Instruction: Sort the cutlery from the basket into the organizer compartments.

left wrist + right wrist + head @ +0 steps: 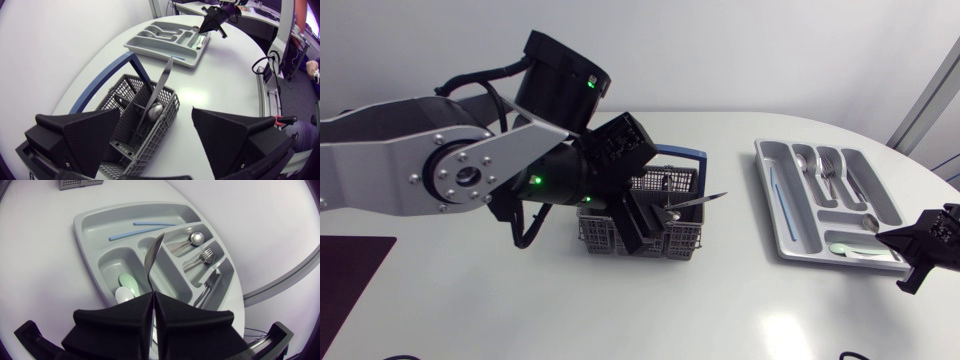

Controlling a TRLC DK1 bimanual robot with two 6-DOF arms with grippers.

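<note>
Sorting partly done: our right fingers (146, 311) pinch a spoon (152, 255) over the part-filled organizer (763, 160), at 3 o'clock from the basket (670, 182), where our left fingers (635, 225) gape empty above a remaining knife (164, 80).

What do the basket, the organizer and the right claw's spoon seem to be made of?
Basket: likely matte grey plastic, a moulded grid. Organizer: likely smooth grey plastic, softly glossy. Spoon: metal by its mirror-like shine, probably steel.

My white table (470, 300) carries a grey mesh basket (682, 238) near its middle and an organizer tray (770, 200) on my right, well apart.
</note>
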